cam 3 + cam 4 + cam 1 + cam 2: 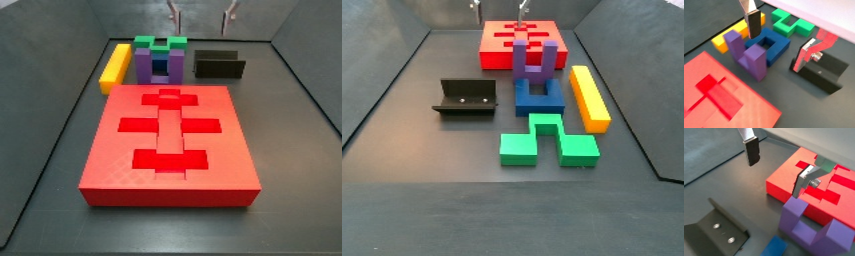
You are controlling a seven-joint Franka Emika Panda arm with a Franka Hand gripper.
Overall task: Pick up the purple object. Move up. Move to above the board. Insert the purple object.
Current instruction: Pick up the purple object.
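Here the gripper (pixel 784 40) hangs over the gap between the purple object (pixel 749 55) and the black fixture, its fingers (pixel 751 24) spread apart and empty. The purple object stands prongs-up on the counter (pixel 422 140), close to the blue notched block (pixel 540 97), at six o'clock from the board (pixel 523 42) in a side view.

Opposite side views; wrist views near claw (pixel 777 35).

On the worktop (pixel 422 110): one red board (pixel 170 140), one purple block (pixel 529 62), one blue block (pixel 539 97), one green block (pixel 547 141), one yellow bar (pixel 588 96), one black fixture (pixel 466 98). One gripper (pixel 777 34) hangs above them.
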